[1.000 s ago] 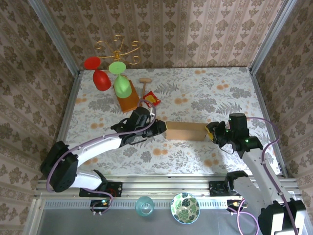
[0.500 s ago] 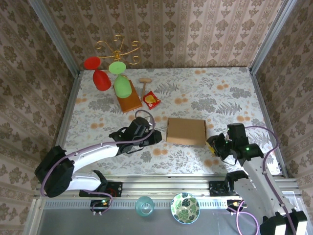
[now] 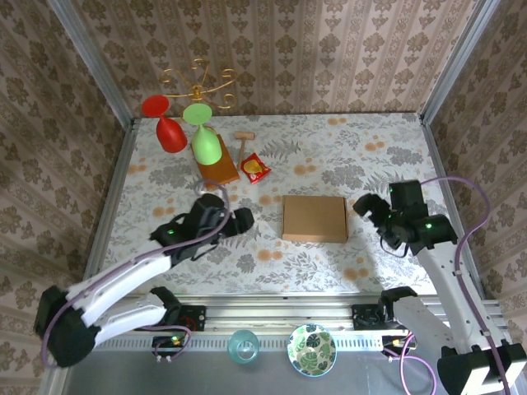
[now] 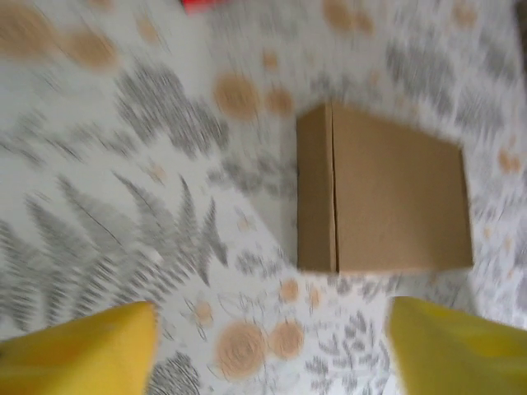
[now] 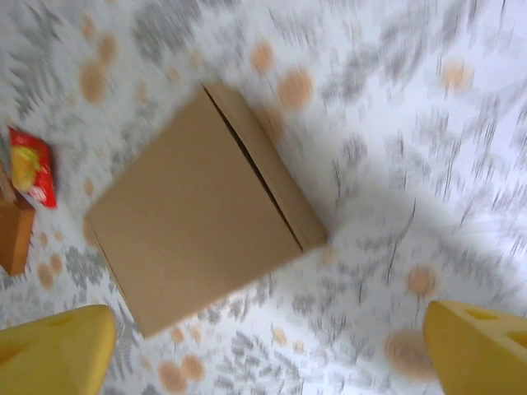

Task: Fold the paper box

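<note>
The paper box (image 3: 314,219) lies closed and flat on the table's middle, a plain brown rectangle. It also appears in the left wrist view as the paper box (image 4: 387,206) and in the right wrist view as the paper box (image 5: 198,206). My left gripper (image 3: 240,222) is to its left, apart from it, open with nothing between the yellow fingers (image 4: 78,354). My right gripper (image 3: 366,207) is to its right, also apart and open, its yellow fingers (image 5: 482,346) spread wide.
A wooden board (image 3: 216,169) holds a green glass (image 3: 204,145) at the back left, beside a red glass (image 3: 170,134) and a gold rack (image 3: 198,82). A red-yellow packet (image 3: 254,169) lies behind the box. A bowl (image 3: 311,349) and cup (image 3: 244,346) sit near the bases.
The box was held up on edge between both grippers; now it lies flat. Both grippers have let go and drawn back, the left to the left, the right to the right.
</note>
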{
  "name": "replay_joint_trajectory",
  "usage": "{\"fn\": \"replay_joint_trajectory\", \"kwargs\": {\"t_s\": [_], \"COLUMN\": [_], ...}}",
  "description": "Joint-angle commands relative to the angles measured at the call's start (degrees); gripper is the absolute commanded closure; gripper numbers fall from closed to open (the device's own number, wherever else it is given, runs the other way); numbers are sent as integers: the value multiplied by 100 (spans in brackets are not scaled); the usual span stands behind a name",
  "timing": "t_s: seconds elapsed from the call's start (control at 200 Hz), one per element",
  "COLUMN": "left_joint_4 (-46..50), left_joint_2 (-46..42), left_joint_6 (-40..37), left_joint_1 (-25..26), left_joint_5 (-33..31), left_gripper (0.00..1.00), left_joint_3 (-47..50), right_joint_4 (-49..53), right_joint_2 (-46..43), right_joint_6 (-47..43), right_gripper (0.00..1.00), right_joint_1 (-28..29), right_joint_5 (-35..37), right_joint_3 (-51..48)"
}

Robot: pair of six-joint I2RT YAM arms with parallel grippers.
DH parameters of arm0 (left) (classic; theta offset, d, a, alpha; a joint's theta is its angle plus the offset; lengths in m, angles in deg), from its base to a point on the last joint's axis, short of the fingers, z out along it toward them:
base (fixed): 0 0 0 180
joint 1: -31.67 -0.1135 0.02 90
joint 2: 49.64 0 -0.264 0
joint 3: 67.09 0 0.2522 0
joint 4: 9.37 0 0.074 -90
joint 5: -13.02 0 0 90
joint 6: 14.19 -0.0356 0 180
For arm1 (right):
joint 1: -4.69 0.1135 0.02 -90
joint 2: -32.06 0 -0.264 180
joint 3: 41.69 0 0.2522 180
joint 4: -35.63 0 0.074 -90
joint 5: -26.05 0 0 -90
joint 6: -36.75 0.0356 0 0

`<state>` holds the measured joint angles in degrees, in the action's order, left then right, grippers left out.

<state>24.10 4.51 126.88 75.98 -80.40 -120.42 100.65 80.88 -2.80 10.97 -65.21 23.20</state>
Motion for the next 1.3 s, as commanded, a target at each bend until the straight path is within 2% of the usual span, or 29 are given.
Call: {"fn": "replay_joint_trajectory", "kwargs": {"t_s": [0.0, 0.12, 0.23, 0.265, 0.295, 0.35, 0.39, 0.43, 0.495, 0.565, 0.62, 0.705, 0.9, 0.95, 0.97, 1.02, 1.065, 1.12, 1.185, 1.25, 1.295], "left_joint_4": [917, 2272, 3396, 3195, 2599, 1076, -103, -1122, -2290, -3100, -3520, -4703, -6931, -6167, -6177, -6890, -7510, -8893, -7965, -8305, -7947], "left_joint_2": [-796, -1169, -1022, -980, -1010, -1186, -1373, -1554, -1643, -1356, -982, -242, 1885, 2065, 2163, 2604, 3108, 3739, 3344, 3530, 3426], "left_joint_6": [-376, -250, 64, -314, -1127, -2932, -3850, -4401, -4811, -4801, -4816, -4761, -4931, -5117, -5241, -5430, -5267, -5166, -5031, -5117, -5049], "left_joint_1": [-554, -1065, -1330, -1447, -1523, -1676, -1859, -2109, -2532, -3146, -3576, -4009, -4255, -4279, -4282, -4300, -4380, -4574, -4632, -4638, -4642], "left_joint_5": [-1004, -2714, -4546, -4823, -4887, -4500, -4078, -3681, -3179, -2562, -1905, -1165, -158, 169, 212, 267, 170, 238, 359, 393, 336], "left_gripper": [0, 0, 0, 0, 0, 0, 0, 0, 0, 0, 0, 0, 0, 0, 0, 0, 0, 0, 0, 0, 0], "left_joint_3": [-86, -388, -656, -550, -316, 242, 858, 1411, 2131, 2560, 2686, 2883, 2490, 1994, 1924, 1978, 2122, 2384, 2264, 2248, 2169], "right_joint_4": [120, -605, -2793, -3374, -3916, -4932, -5507, -5904, -6352, -7067, -7229, -8041, -9238, -9457, -9636, -9792, -10045, -10249, -10237, -10189, -10191], "right_joint_2": [-65, -136, -177, -99, 21, 342, 641, 994, 1526, 1954, 2152, 2500, 3375, 3621, 3695, 3771, 3849, 3895, 3892, 3891, 3888], "right_joint_6": [-906, -1023, -2504, -2826, -3141, -3750, -4041, -4093, -4178, -4348, -4525, -4780, -4802, -4791, -4799, -4776, -4747, -4713, -4698, -4693, -4695], "right_gripper": [0, 0, 0, 0, 0, 0, 0, 0, 0, 0, 0, 0, 0, 0, 0, 0, 0, 0, 0, 0, 0], "right_joint_1": [30, 26, 22, 22, 22, 22, 24, 14, 5, 4, 5, -35, -279, -306, -322, -385, -400, -387, -376, -387, -374], "right_joint_5": [1752, 3345, 3969, 4104, 4122, 3969, 3754, 3521, 3048, 2716, 2540, 2208, 1420, 1316, 1246, 1112, 1197, 1328, 1386, 1404, 1407], "right_joint_3": [489, 248, -838, -1221, -1503, -1971, -2254, -2443, -2568, -2752, -2652, -2660, -2564, -2584, -2620, -2704, -2803, -2889, -2881, -2872, -2868]}}
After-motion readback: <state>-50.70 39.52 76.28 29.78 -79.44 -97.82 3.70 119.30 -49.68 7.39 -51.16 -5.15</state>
